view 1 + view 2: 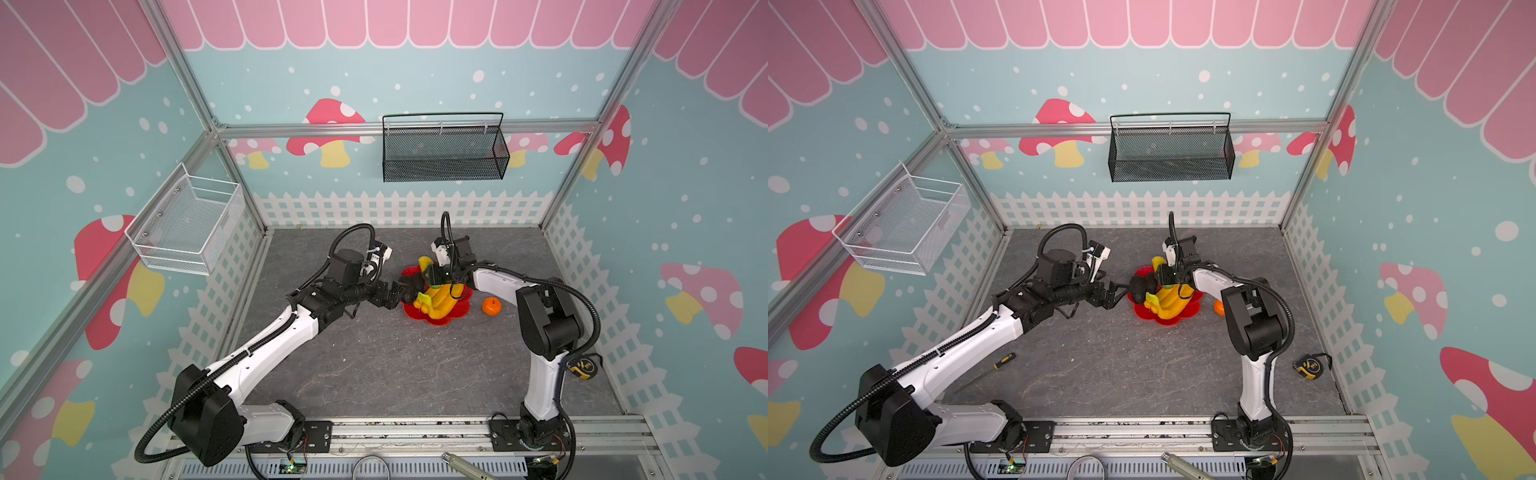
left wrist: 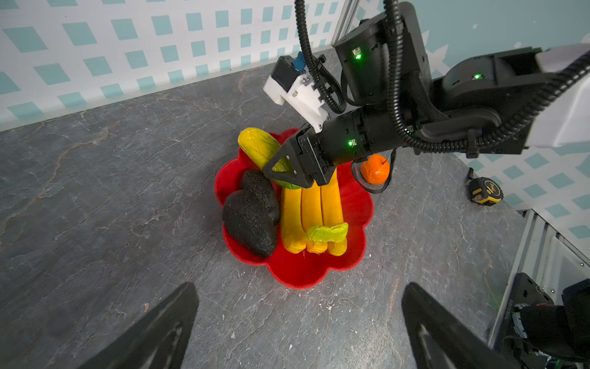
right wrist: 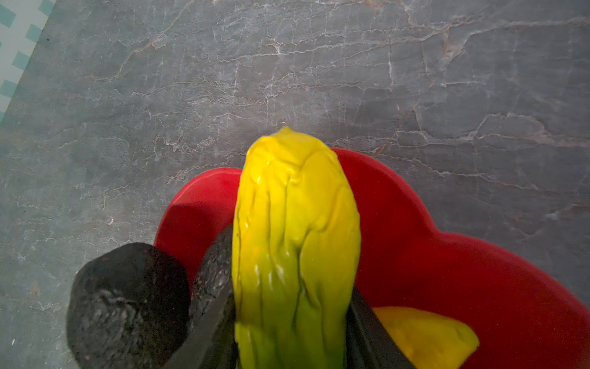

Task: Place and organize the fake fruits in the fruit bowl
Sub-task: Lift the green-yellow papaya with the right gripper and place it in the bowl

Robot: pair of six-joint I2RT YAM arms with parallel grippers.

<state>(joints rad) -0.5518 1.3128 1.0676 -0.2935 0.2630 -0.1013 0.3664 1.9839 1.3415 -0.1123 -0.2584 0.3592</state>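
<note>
The left pincer point(image 1: 401, 296) is wide open and holds nothing. Just in front of it is the red fruit bowl point(image 2: 300, 278) on the bench point(image 2: 111, 191). In the bowl, two dark avocados point(image 2: 252, 217) lie beside the banana bunch point(image 2: 311, 211). The right pincer point(image 2: 282, 175) grips the green end of the yellow-green fruit point(image 2: 255, 145) over the bowl. The orange point(image 2: 375, 169) sits on the bench behind that pincer, outside the bowl.

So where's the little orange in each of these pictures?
Top view: orange on the table, right of the bowl.
Top view: orange half hidden behind the right arm.
Left wrist: orange beside the bowl, behind the right arm.
Right wrist: not in it.
Shared landmark: the red bowl.
</note>
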